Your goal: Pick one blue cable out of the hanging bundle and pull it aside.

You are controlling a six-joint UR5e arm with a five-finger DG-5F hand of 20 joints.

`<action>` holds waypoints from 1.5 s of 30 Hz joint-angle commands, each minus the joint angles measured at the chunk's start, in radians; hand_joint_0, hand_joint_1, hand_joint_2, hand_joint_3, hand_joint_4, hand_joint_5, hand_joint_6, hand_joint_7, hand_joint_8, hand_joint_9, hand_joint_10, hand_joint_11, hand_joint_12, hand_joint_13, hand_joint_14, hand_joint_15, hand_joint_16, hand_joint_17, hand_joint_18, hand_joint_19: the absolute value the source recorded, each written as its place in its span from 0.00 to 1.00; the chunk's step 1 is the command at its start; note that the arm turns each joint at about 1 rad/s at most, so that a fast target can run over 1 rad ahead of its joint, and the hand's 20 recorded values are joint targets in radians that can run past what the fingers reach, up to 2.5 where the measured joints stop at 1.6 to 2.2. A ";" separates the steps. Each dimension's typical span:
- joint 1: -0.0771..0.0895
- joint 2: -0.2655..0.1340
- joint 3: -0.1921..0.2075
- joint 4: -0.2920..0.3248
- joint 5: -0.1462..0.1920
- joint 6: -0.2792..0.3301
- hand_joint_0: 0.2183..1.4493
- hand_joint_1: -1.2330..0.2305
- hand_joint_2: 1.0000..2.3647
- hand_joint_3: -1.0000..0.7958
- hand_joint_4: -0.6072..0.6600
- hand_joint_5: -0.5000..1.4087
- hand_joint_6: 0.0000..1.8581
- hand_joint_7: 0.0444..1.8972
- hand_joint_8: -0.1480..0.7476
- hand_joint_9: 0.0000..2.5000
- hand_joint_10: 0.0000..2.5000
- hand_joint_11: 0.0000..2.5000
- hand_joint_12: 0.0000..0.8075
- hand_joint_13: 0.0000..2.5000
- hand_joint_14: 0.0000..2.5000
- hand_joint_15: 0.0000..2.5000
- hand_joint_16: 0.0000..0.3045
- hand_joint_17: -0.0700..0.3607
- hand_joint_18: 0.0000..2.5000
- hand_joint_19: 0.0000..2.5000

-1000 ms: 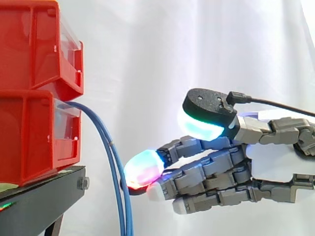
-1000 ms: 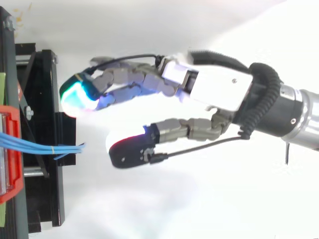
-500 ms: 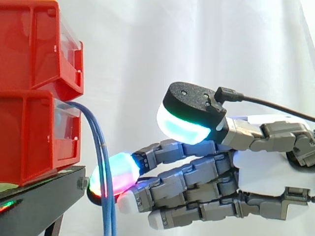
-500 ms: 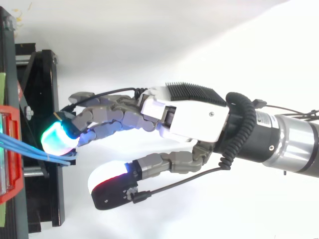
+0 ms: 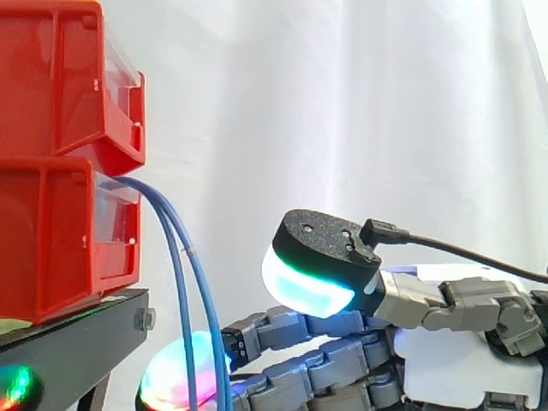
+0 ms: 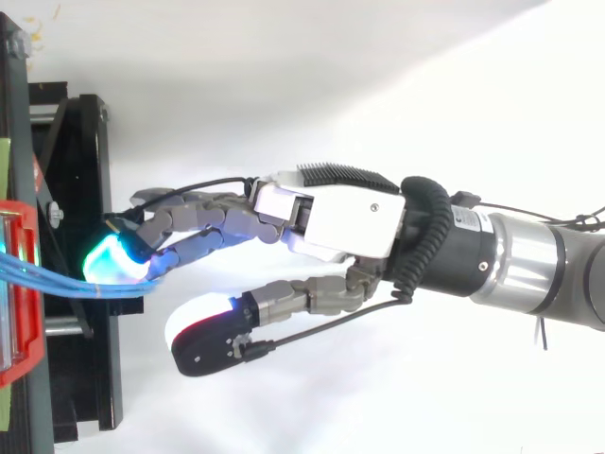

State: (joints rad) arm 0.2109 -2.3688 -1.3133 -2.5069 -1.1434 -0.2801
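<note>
The hand (image 6: 340, 213) comes in low from the right, palm level, reaching out towards the two stacked red bins (image 5: 60, 128) on the black stand (image 5: 77, 342). The blue cables (image 5: 177, 257) spill out of the front of the lower bin, arch over and hang straight down just past the stand's edge, in front of the white curtain (image 5: 360, 103). From the side two strands show a little apart, and both run down across the foremost glowing fingertip (image 5: 171, 381), which sits right behind them at the bottom of the view. From above, that fingertip (image 6: 113, 260) glows cyan just over the bundle (image 6: 57, 279), right at it and seemingly touching. The fingers (image 6: 203, 227) are stretched out almost straight, released, closed on nothing. The thumb (image 5: 312, 265) rides higher and clear of the cables, its pad white and green, well apart from the other fingers.
</note>
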 commanded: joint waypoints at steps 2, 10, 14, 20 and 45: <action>-0.010 -0.001 0.000 0.002 -0.006 0.002 0.23 0.50 0.00 0.28 0.69 0.19 0.27 0.41 0.44 0.22 0.00 0.00 0.41 0.06 0.00 0.01 0.16 0.42 0.04 0.08; -0.007 -0.001 0.020 0.003 -0.007 -0.013 0.25 0.46 0.00 0.28 0.71 0.20 0.27 0.44 0.44 0.25 0.00 0.01 0.40 0.10 0.00 0.02 0.16 0.42 0.08 0.09; -0.004 -0.001 0.028 0.005 -0.013 -0.022 0.25 0.45 0.00 0.28 0.72 0.21 0.27 0.47 0.45 0.27 0.00 0.02 0.40 0.12 0.00 0.02 0.16 0.41 0.10 0.10; 0.004 -0.001 0.028 0.007 -0.010 -0.017 0.26 0.44 0.00 0.29 0.72 0.22 0.27 0.51 0.46 0.30 0.00 0.04 0.40 0.14 0.00 0.04 0.16 0.41 0.13 0.11; 0.015 -0.001 0.109 -0.136 -0.013 0.110 0.27 0.42 0.00 0.29 0.69 0.23 0.27 0.59 0.47 0.33 0.00 0.07 0.40 0.18 0.00 0.06 0.15 0.40 0.16 0.14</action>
State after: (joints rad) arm 0.2255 -2.3700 -1.2132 -2.6082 -1.1556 -0.2139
